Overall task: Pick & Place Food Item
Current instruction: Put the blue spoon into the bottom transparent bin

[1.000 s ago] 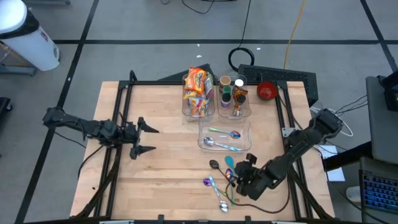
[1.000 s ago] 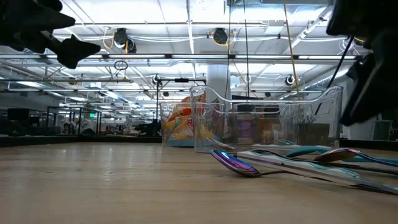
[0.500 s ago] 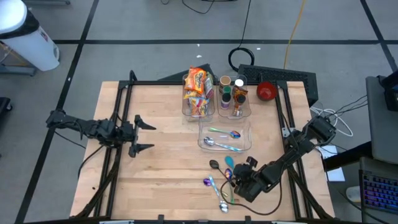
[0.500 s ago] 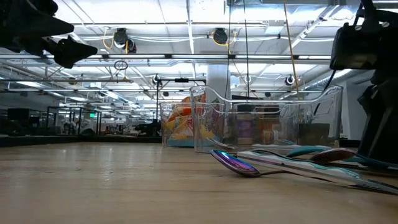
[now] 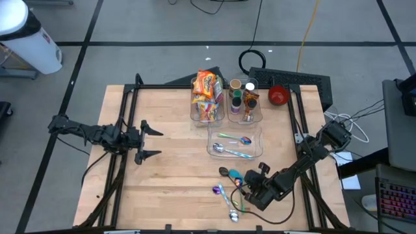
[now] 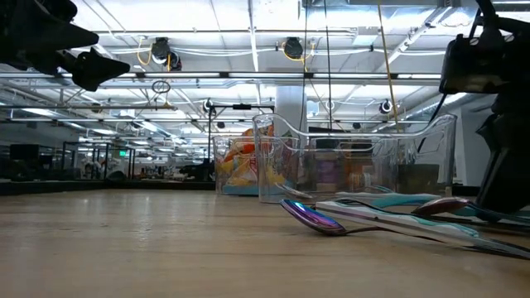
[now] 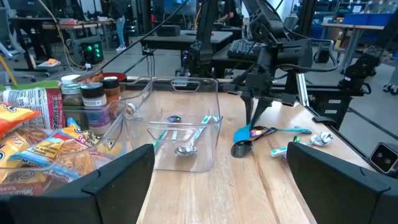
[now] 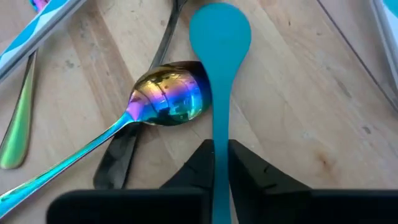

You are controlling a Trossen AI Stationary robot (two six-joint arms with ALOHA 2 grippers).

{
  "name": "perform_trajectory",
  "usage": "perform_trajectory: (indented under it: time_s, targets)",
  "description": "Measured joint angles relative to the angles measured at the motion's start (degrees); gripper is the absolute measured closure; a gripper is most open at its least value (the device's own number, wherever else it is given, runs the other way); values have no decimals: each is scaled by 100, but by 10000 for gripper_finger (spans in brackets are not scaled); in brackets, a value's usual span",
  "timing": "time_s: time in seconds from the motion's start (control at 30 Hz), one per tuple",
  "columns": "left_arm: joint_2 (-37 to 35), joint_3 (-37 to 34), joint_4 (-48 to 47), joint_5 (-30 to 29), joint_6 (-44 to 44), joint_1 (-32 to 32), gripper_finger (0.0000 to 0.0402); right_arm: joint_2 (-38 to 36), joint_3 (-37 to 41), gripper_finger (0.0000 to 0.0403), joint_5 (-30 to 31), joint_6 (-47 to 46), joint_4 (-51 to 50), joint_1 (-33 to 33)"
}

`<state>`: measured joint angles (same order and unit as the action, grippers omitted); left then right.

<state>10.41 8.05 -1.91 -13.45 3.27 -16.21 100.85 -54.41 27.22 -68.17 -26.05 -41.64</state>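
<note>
Tabletop (image 5: 169,169): only the wrist view shows right tool (image 8: 221,163) clenching teal spoon (image 8: 219,37).

right tool (image 8: 221,163) pinches teal spoon (image 8: 219,37) by its handle; iridescent spoon (image 8: 169,99) touches it on wooden desk (image 8: 298,106); dark spoon (image 8: 118,162) beneath.

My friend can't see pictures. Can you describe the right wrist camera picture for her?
The right gripper is shut on a teal spoon, pinching its handle above a wooden table. A rainbow spoon lies beside it.
</note>
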Motion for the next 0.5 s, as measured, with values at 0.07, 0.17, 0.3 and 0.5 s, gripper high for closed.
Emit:
perform_trajectory:
  time_s: [0.07,0.17,0.3,0.5]
  targets:
    - [0,0,1,0,0,0,27,-38,4,391,12,31,-46,-22]
    - [0,0,0,0,0,0,27,-149,17,384,115,29,-213,-40]
    - [0,0,2,0,0,0,27,-500,26,379,303,58,-503,-91]
    - [0,0,0,0,-2,0,27,-1174,25,393,644,579,-423,-427]
